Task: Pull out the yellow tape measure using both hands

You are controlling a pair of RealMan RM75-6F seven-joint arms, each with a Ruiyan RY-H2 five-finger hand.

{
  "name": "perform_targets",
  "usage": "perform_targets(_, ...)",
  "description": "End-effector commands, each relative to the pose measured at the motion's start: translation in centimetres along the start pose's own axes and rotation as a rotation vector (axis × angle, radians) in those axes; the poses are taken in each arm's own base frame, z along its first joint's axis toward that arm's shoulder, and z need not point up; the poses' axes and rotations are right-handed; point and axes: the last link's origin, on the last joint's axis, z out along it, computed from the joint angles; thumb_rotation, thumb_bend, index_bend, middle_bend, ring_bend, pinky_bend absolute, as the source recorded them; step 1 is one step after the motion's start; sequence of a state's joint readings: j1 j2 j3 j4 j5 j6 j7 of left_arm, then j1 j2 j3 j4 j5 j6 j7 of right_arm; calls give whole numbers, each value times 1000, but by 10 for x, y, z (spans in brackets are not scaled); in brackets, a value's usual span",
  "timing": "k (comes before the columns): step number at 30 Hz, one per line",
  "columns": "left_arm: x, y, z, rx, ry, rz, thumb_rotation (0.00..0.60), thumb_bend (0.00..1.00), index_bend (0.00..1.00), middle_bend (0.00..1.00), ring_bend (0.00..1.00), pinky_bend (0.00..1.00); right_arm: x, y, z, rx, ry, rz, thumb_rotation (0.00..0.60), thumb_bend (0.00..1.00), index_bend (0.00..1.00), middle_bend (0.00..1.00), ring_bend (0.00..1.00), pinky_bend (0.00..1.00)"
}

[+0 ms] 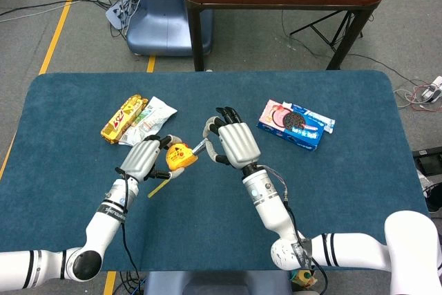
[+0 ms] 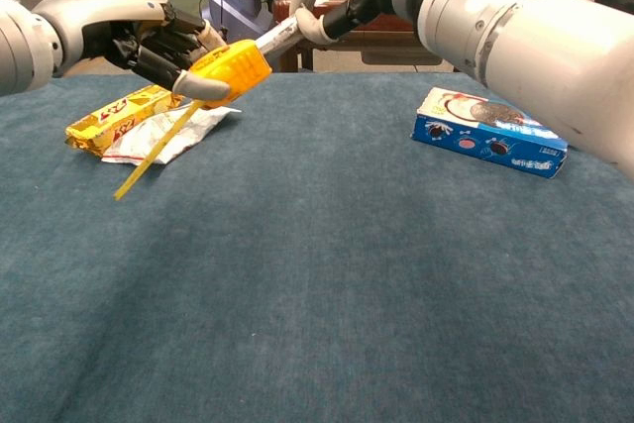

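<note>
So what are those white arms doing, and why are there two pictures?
They are a robot's two arms, each ending in a hand with fingers. One picture comes from a camera in its head, looking down; the other from its chest, looking across the blue table. The left hand holds a yellow tape measure up off the table. The right hand reaches to the tape's silvery end at the case, and seems to pinch it. A yellow strap dangles from the case. On the table lie a yellow snack bar, a white wrapper beside it, and a blue cookie box.
</note>
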State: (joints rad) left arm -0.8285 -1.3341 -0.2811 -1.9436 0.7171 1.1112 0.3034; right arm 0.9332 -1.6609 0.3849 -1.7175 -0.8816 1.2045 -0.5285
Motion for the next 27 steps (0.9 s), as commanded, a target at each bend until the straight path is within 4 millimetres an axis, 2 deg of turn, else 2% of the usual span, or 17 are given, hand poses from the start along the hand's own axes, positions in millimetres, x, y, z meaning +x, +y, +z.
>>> perform_targets(1, 0, -1, 1, 2, 1, -2, 518, 234, 469, 484, 313, 128, 0, 1, -1, -2, -3, 9, 600, 616, 494, 352, 130, 72)
perform_targets(15, 0, -14, 6, 30, -12, -5, 519, 234, 469, 484, 313, 128, 6, 5, -4, -4, -13, 64, 600, 667, 610, 438, 190, 73)
perform_targets(27, 0, -50, 2, 72, -45, -25, 516, 234, 470, 484, 313, 137, 43, 28, -10, -25, 50, 58, 600, 671, 619, 447, 201, 73)
